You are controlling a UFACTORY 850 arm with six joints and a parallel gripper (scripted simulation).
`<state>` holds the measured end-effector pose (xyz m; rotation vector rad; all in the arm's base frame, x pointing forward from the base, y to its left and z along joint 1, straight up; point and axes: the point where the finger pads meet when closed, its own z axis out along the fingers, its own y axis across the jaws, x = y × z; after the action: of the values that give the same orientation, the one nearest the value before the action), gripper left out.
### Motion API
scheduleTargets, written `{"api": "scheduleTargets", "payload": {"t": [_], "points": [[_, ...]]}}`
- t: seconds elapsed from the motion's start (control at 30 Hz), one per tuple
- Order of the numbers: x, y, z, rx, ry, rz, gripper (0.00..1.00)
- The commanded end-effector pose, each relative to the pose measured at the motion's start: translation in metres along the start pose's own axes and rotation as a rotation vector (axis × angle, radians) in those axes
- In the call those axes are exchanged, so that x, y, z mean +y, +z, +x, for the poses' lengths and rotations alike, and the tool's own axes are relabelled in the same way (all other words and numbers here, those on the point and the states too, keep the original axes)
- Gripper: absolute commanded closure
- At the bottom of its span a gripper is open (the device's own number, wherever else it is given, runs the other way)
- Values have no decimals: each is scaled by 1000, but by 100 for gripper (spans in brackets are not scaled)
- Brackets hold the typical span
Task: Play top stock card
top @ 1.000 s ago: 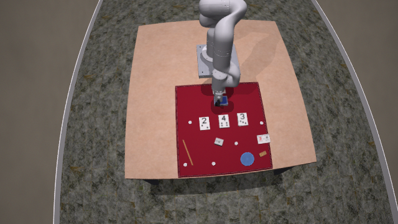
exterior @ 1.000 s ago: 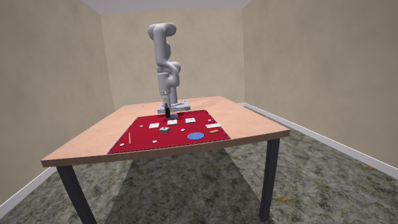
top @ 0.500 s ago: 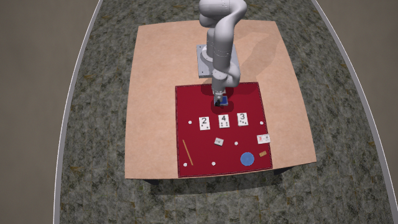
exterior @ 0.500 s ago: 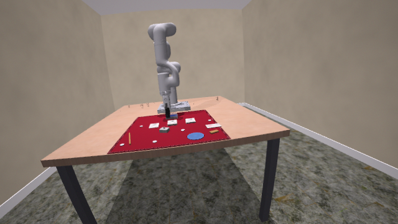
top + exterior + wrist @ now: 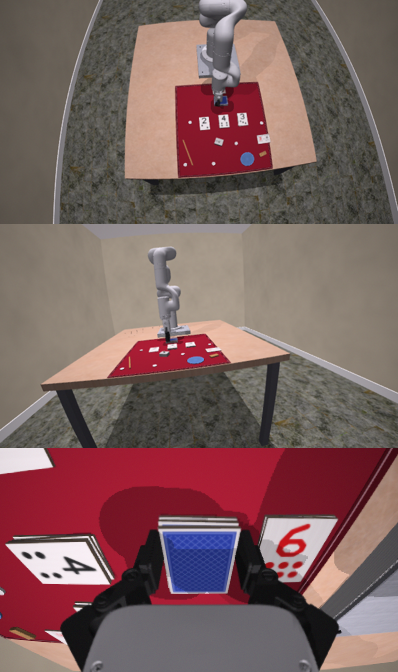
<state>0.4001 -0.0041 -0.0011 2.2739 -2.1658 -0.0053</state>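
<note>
The hand is clamping the blue-backed top card by its long edges; light, thin, slippery, it is probably bending easily.

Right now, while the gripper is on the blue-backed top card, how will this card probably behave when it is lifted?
The top card looks thin and flat, so probably light and slightly bendy. The fingers grip only its side edges, so it may bow or slip. The stock beneath shows several layers; a neighbour might drag along.
</note>
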Motion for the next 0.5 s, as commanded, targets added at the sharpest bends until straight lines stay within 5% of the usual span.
{"api": "scheduleTargets", "payload": {"t": [0.0, 0.47], "points": [[-1, -2, 0, 0, 0, 2, 37], [-1, -21, 0, 0, 0, 2, 37]]}}
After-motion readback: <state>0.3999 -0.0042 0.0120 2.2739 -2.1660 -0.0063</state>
